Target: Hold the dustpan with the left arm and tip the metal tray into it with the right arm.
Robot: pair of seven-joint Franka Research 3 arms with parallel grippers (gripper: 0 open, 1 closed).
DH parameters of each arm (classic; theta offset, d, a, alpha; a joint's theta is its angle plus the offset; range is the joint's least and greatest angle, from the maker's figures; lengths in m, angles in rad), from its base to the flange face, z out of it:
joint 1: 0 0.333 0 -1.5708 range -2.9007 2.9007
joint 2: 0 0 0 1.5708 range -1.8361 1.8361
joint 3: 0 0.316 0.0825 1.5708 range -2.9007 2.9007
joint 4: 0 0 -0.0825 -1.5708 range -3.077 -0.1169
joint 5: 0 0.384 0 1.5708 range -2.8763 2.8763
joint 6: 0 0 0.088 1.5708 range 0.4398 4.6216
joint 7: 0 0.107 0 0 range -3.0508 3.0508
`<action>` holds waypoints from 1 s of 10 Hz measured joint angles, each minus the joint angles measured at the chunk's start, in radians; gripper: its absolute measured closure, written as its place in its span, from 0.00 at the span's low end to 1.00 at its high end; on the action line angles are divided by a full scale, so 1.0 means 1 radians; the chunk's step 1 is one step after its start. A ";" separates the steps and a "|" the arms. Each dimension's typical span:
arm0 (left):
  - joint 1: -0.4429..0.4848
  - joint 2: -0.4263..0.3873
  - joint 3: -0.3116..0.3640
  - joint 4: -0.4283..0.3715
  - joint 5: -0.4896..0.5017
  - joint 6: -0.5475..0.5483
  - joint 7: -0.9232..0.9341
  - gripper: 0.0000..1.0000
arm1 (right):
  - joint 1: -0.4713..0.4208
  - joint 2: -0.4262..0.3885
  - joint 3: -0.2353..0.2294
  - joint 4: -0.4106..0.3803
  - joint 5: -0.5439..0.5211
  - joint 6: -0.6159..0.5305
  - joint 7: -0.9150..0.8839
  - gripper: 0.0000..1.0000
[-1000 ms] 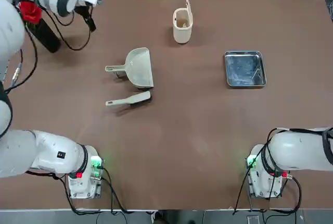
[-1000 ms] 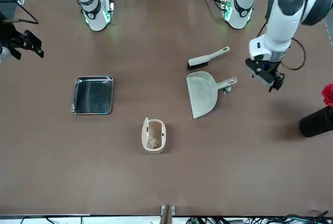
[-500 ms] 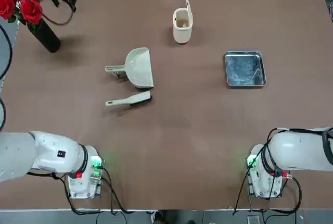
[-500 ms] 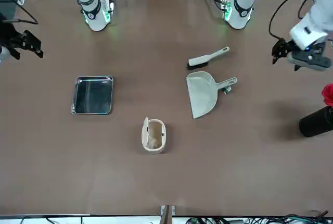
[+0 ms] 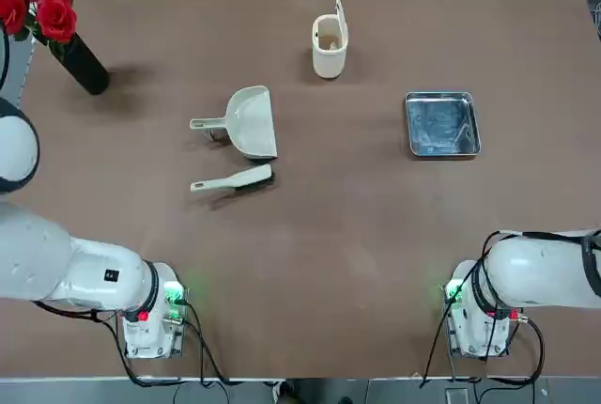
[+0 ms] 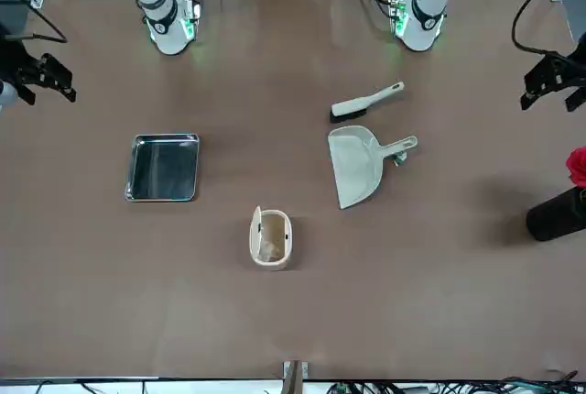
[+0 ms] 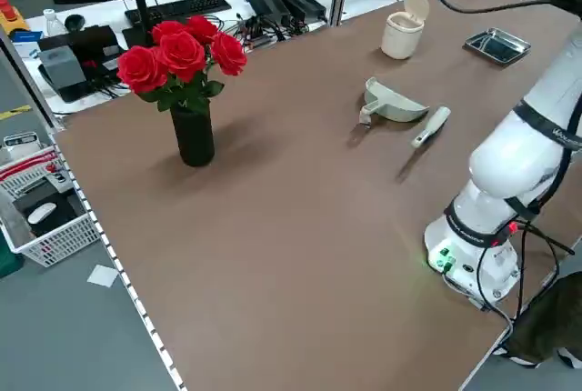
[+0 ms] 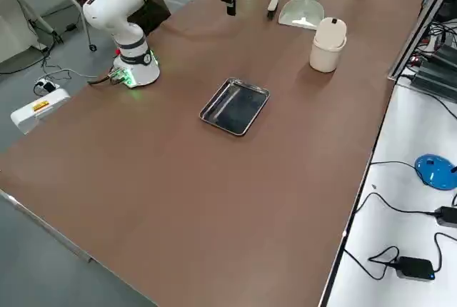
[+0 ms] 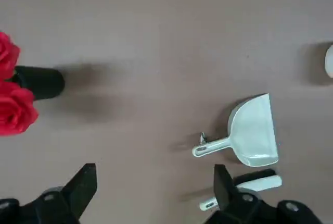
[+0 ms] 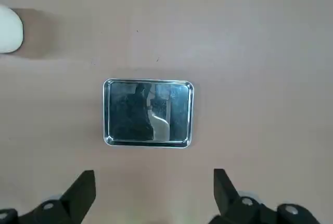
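Observation:
The cream dustpan (image 5: 250, 122) lies flat on the brown table left of centre, its thin handle pointing toward the left edge. It also shows from the front as the dustpan (image 6: 355, 163). The shiny metal tray (image 5: 442, 124) sits flat on the right half of the table. My left gripper (image 6: 554, 82) hangs open, high over the table's left edge and well clear of the dustpan (image 9: 253, 132). My right gripper (image 6: 41, 78) hangs open, raised off the table's right side, looking down at the tray (image 10: 148, 113). Neither gripper holds anything.
A beige hand brush (image 5: 232, 179) lies just nearer me than the dustpan. A cream bin (image 5: 330, 44) with its lid up stands at the back centre. A black vase of red roses (image 5: 56, 23) stands at the back left corner.
My left arm has risen well higher above the table, shifting only a little sideways. The right arm and all the objects have stayed put.

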 joint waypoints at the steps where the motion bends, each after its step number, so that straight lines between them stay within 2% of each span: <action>1: 0.041 -0.013 -0.031 0.006 0.000 -0.043 -0.015 0.01 | 0.000 0.000 0.000 0.000 0.000 0.000 0.000 0.00; 3: 0.092 -0.027 -0.067 0.004 0.000 -0.087 -0.007 0.00 | 0.000 0.000 0.000 0.000 0.000 0.000 0.000 0.00; 5: 0.093 -0.020 -0.070 -0.001 0.000 -0.088 -0.005 0.02 | 0.000 0.000 0.000 0.000 0.000 0.002 0.000 0.00; 10: 0.094 -0.015 -0.092 -0.046 0.002 -0.005 -0.007 0.03 | 0.000 0.000 0.000 -0.001 0.000 0.005 0.000 0.00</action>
